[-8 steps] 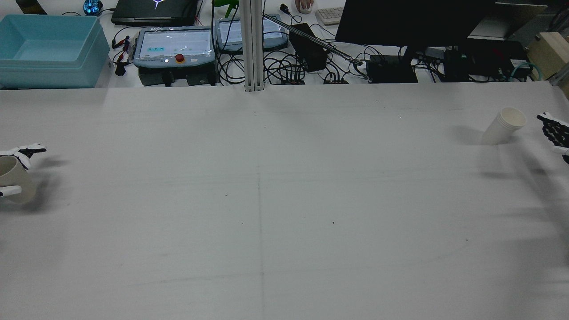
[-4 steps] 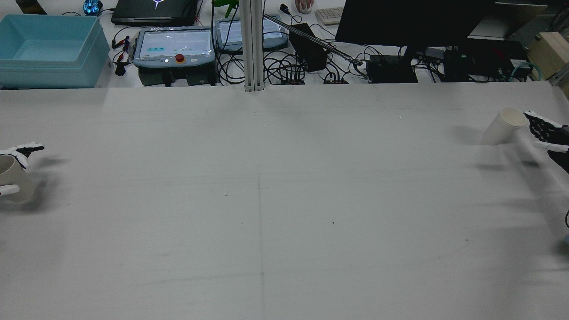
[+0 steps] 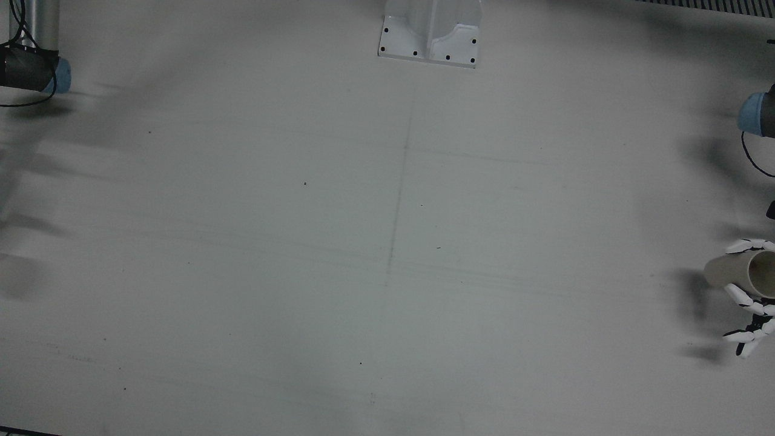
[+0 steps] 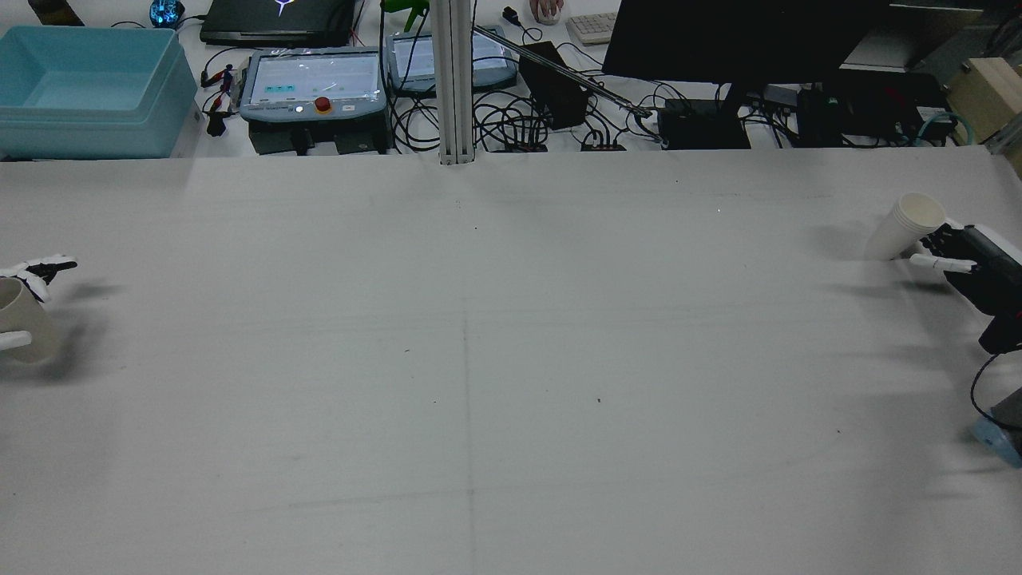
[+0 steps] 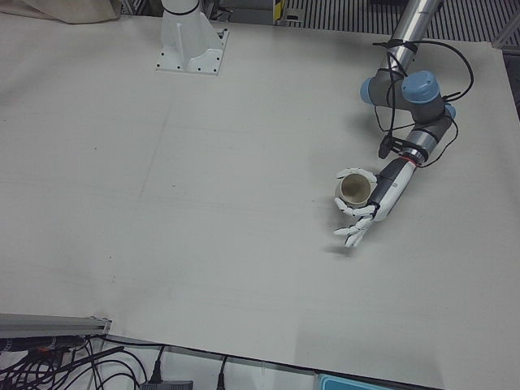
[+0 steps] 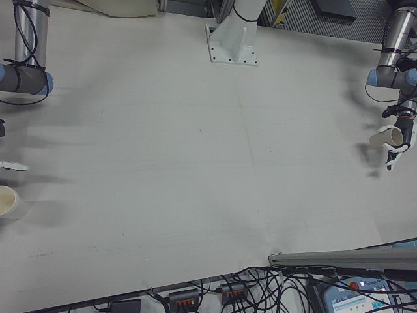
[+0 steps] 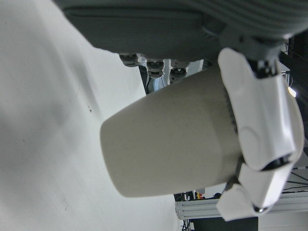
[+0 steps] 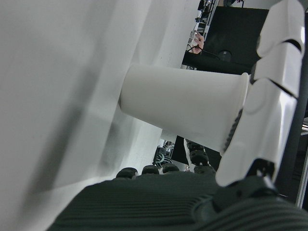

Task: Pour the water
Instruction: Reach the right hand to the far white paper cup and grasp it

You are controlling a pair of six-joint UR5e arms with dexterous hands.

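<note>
My left hand (image 4: 24, 275) is shut on a beige cup (image 4: 22, 323) at the table's left edge in the rear view. The cup (image 7: 178, 139) fills the left hand view, tilted, with the thumb (image 7: 262, 120) on its side. It also shows in the left-front view (image 5: 354, 188) and the front view (image 3: 742, 272). A white paper cup (image 4: 912, 225) stands on the table at the far right. My right hand (image 4: 962, 255) is open beside it. In the right hand view the cup (image 8: 183, 108) lies between thumb (image 8: 269, 106) and fingers (image 8: 163, 171), the fingers apart from it.
A light blue bin (image 4: 88, 88), teach pendants (image 4: 315, 84), cables and a dark monitor (image 4: 742, 40) line the far side beyond the table. A metal post (image 4: 453, 80) stands at the back centre. A white pedestal base (image 3: 430, 36) sits at the robot's side.
My right hand has come in from the right edge and now reaches around the white cup. My left hand has stayed in place with the beige cup.
</note>
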